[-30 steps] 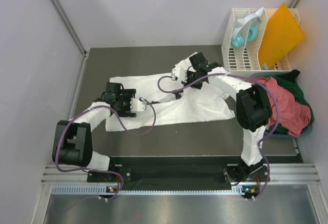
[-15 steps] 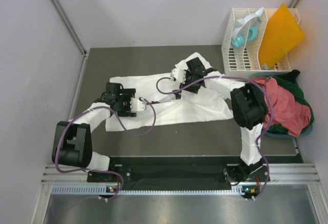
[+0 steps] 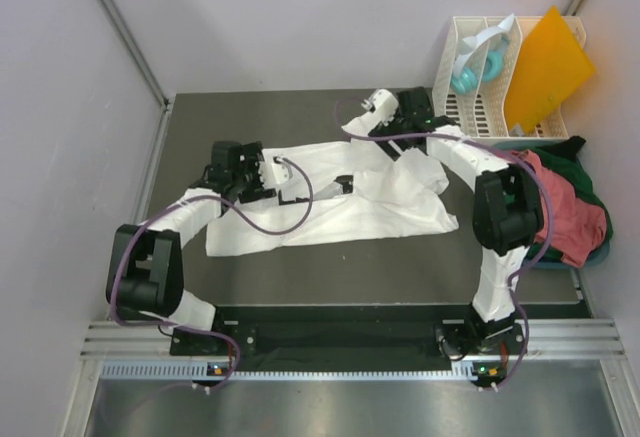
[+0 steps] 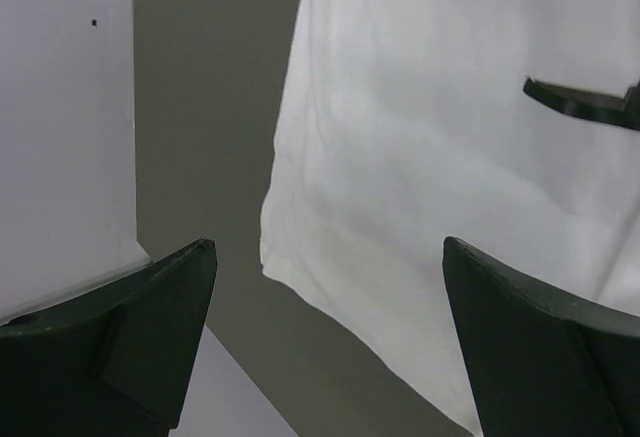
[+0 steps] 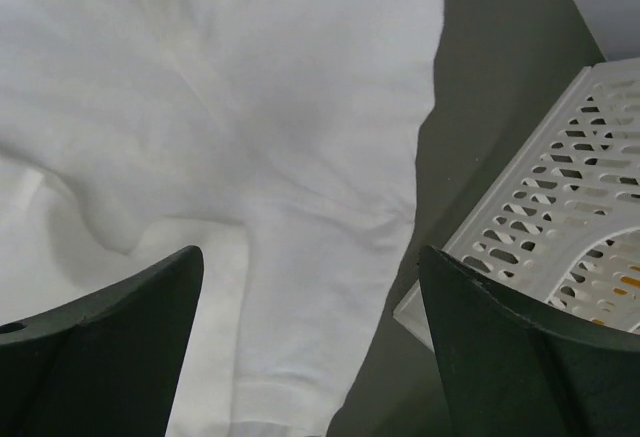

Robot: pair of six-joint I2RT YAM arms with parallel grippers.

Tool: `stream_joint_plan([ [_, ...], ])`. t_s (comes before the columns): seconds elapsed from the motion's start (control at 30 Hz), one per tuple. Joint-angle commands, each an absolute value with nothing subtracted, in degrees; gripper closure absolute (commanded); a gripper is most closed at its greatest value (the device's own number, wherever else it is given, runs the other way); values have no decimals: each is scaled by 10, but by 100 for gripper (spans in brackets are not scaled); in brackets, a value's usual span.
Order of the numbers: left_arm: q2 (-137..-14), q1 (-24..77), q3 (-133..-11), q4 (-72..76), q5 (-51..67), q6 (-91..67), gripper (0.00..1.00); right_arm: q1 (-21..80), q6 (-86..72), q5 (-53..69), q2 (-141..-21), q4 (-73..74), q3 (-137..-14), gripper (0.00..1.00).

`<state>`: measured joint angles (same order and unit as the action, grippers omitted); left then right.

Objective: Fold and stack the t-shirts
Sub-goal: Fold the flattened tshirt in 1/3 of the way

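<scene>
The white t-shirt (image 3: pixel 370 212) lies spread on the counter (image 3: pixel 300 117), its long axis running left to right in front of both arms, and it is rumpled at its right end. The left claw (image 4: pixel 327 247) hangs released over the shirt's left end, fingers wide with nothing between them. Its wrist view shows a corner of the cloth directly below, with bare counter to one side. The right claw (image 5: pixel 312 252) is likewise spread and empty, above the far right corner where a sleeve lies, with the white slatted rack (image 5: pixel 540 207) just beside it. So each arm has its own end of the shirt beneath it: the left arm is nearer the left edge, the right arm nearer the sleeve. The salmon-red shirt (image 3: pixel 565 207) and dark green shirt (image 3: pixel 578 152) sit heaped together at the counter's right side, beside the right arm's elbow, not yet folded. I judge that the coming grasp turns on dropping straight down onto a cloth edge, since both claws stand above the fabric rather than beside it
</scene>
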<state>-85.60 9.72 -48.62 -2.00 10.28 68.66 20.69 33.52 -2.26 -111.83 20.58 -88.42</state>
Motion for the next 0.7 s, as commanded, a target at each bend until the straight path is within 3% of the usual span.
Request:
stream_joint_plan([
  [0.0,-874,124,-556,3,97,618,1,156,257,34,-1119,211,-937,11],
  [0.13,-910,142,-628,-101,183,578,1,105,259,209,-1156,310,-997,13],
  [0.27,-951,181,-707,-187,221,572,1,81,315,333,-1229,420,-1068,25],
  [0.43,-968,222,-742,-228,211,578,1,64,352,376,-1261,468,-1092,33],
  [0.67,-946,239,-729,-245,189,625,1,56,367,412,-1312,513,-1125,34],
])
